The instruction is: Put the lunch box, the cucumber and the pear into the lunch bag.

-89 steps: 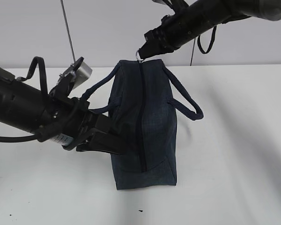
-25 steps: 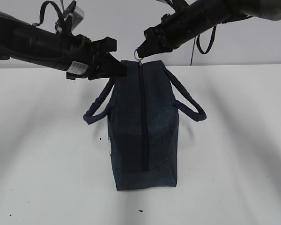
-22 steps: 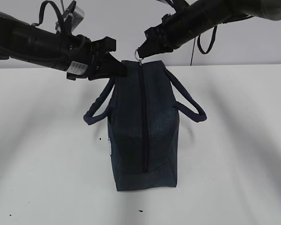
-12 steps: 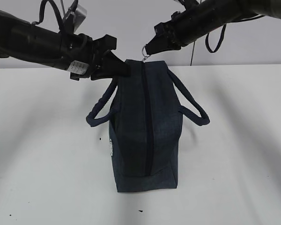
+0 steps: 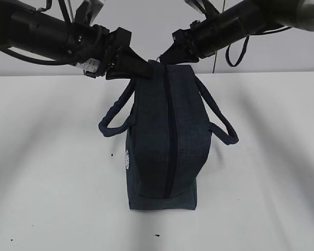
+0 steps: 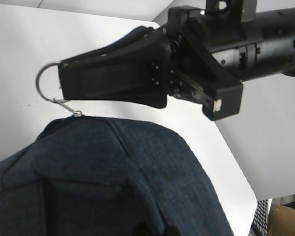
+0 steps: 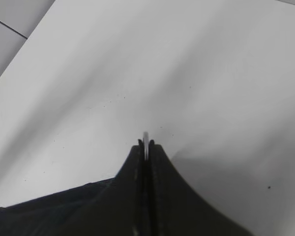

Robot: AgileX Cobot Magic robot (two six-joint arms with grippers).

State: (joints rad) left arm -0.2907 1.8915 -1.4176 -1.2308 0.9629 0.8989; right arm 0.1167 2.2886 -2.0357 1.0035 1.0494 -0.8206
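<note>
Right fingers [image 7: 137, 196] clamped on ring [image 6: 45, 83] of zipper pull; left gripper [image 5: 141, 70] pinched on bag's top far corner; bag [image 5: 165, 141] stood on table [image 5: 52, 198], nearest end low, zipper [image 5: 169, 130] closed along top, handles [image 5: 220, 117] looped out both sides; arms met at far end.

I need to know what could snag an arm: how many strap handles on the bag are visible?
2. One strap handle loops out from the lunch bag toward the left gripper's side; the other strap handle loops out toward the right gripper's side. No others show.
</note>
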